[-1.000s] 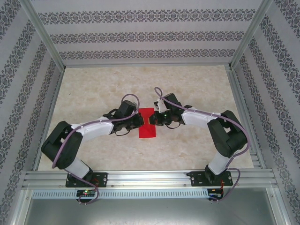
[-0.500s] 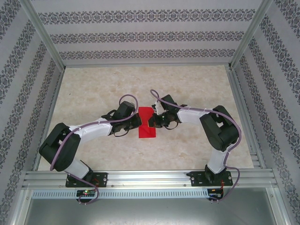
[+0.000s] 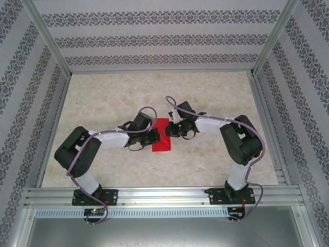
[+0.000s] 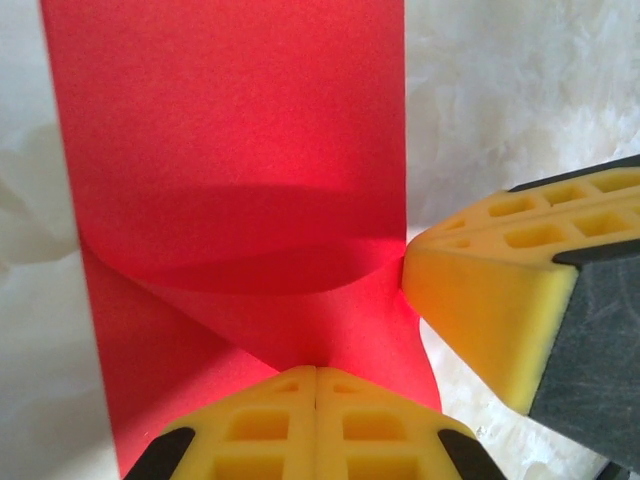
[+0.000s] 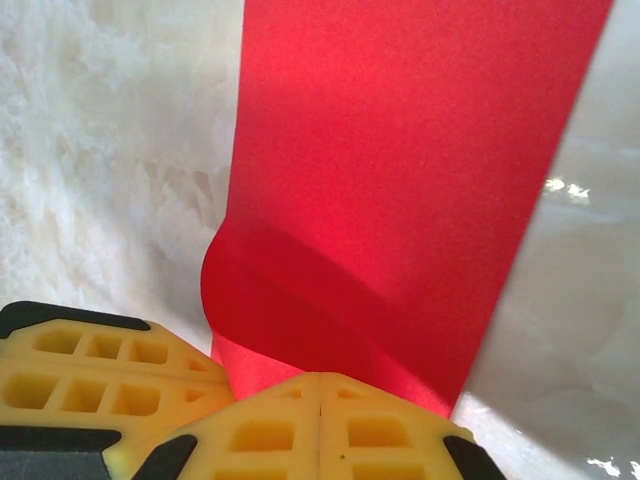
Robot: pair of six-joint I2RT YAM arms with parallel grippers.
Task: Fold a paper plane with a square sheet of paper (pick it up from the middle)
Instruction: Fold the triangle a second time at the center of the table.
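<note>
While left gripper [image 4: 316,374], right gripper [image 5: 320,380] clamped on red paper [image 4: 240,140]: marbled table [image 3: 211,87], patterned walls [image 3: 154,41].

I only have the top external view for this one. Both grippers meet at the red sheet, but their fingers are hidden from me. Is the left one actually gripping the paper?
Observer: Yes. On the left wrist camera the left gripper has its yellow pads pressed together on a lifted corner of the red sheet of paper, which rolls over the flat part without a sharp crease.
Reviewer: And the right one?
Observer: On its own wrist camera the right gripper is shut too, with a curled edge of the sheet running into its tips.
</note>
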